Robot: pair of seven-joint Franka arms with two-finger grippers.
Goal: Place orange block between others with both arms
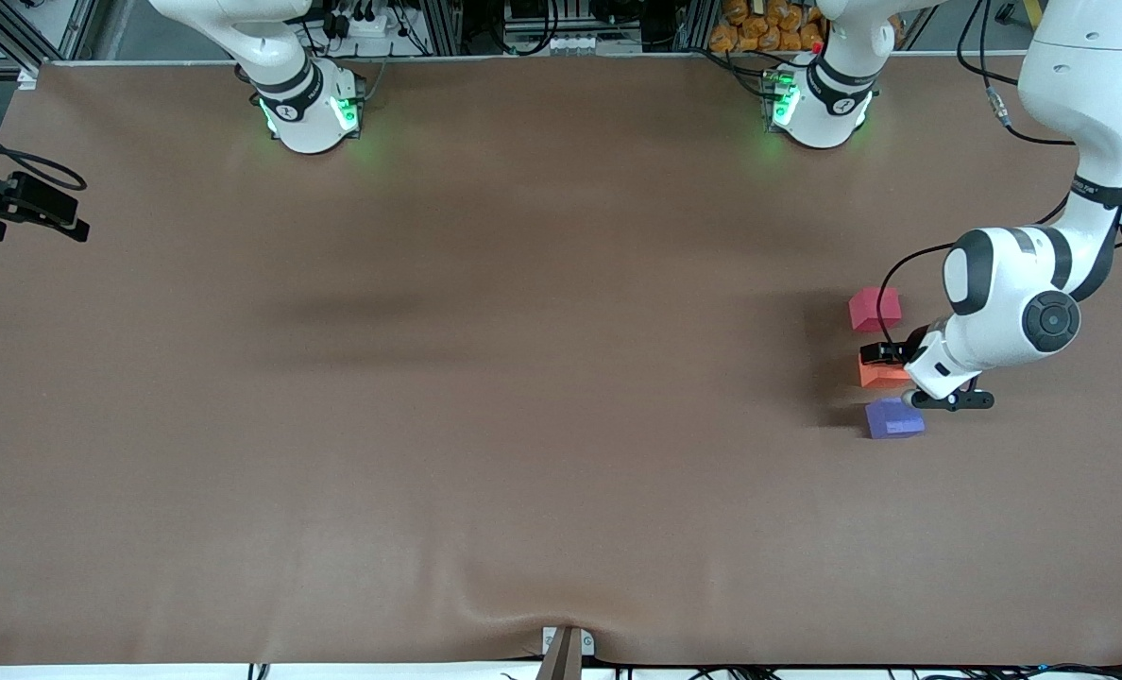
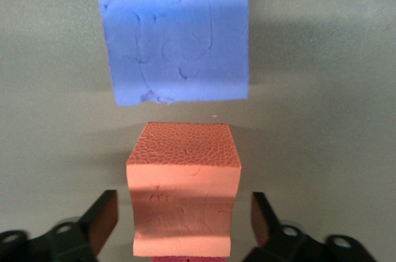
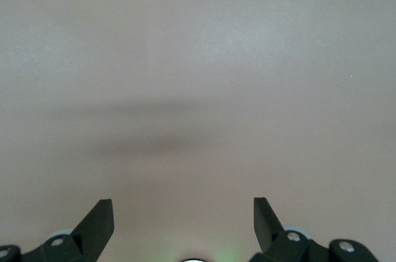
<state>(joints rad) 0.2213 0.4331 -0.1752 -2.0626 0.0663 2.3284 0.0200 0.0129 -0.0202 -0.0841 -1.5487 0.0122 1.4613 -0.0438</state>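
Now: orange block down between the two others, left fingers off it.

Left gripper low over the table, fingers spread wide w/ a gap each side of the orange block, which sits between them, not touched. Purple-blue cube just past the fingertips, nearer the front cam; pinkish-red cube at the wrist end, farther from cam. All three in a row, small gaps, toward left arm's end. Right gripper waits over bare table, fingers wide, holding nothing.
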